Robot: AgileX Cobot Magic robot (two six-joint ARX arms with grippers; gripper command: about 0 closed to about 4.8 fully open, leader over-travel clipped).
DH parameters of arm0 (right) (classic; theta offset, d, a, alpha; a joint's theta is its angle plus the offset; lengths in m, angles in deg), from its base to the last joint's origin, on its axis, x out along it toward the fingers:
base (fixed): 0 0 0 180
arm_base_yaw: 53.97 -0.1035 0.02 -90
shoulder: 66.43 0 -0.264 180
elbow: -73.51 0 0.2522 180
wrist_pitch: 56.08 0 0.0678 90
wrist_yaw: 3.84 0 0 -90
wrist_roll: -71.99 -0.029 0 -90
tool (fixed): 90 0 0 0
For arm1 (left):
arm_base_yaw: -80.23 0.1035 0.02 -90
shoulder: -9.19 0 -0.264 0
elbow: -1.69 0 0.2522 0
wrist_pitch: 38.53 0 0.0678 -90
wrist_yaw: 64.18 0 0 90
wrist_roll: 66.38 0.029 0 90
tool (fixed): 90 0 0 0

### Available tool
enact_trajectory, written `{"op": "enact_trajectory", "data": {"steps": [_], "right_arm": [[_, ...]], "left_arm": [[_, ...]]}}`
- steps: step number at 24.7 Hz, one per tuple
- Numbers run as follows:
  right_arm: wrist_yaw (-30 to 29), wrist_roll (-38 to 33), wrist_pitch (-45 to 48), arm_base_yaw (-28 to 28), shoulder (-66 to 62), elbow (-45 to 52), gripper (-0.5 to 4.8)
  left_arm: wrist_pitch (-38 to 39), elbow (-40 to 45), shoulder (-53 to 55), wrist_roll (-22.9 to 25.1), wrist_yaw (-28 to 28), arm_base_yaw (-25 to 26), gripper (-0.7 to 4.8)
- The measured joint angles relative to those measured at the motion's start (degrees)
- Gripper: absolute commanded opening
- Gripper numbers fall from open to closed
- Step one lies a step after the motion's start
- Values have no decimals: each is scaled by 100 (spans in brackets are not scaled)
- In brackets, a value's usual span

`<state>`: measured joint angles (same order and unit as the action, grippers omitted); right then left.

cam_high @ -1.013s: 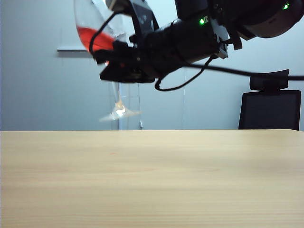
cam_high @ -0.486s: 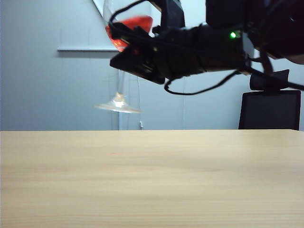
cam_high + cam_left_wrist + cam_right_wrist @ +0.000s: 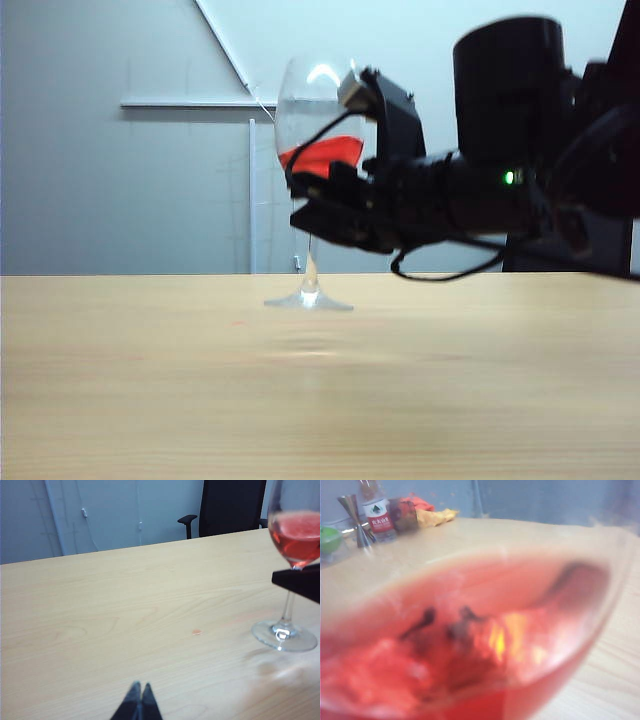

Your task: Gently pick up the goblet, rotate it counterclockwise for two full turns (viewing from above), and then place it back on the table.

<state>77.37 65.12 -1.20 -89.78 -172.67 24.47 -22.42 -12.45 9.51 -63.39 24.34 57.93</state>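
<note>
Left pincer (image 3: 139, 700) sits low over the bare tabletop (image 3: 150, 400), tips pressed together, holding nothing, well left of the goblet (image 3: 318, 150). Goblet stands about at the centre, foot on or just off the tabletop, can't tell which. Right pincer (image 3: 325, 200) reaches in from the right, pinching the goblet at the bowl base. Risk: red liquid looks slanted, so letting go early or jerking could slosh it or tip the glass. Long axis near vertical, rim up, foot down.

goblet (image 3: 322, 130): clear glossy glass, red liquid inside | table (image 3: 320, 400): light wood, fine grain, smooth matt | right gripper (image 3: 325, 205): black matt plastic | left gripper (image 3: 137, 702): dark, matt fingertips
</note>
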Motion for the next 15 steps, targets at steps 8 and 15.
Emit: {"op": "enact_trajectory", "data": {"steps": [8, 15], "right_arm": [[-81, 507, 313, 31, -343, -15, -5], [-98, 813, 249, 28, -378, -85, -5]], "left_arm": [[2, 0, 0, 0, 0, 308, -5], [0, 0, 0, 0, 0, 468, -5]]}}
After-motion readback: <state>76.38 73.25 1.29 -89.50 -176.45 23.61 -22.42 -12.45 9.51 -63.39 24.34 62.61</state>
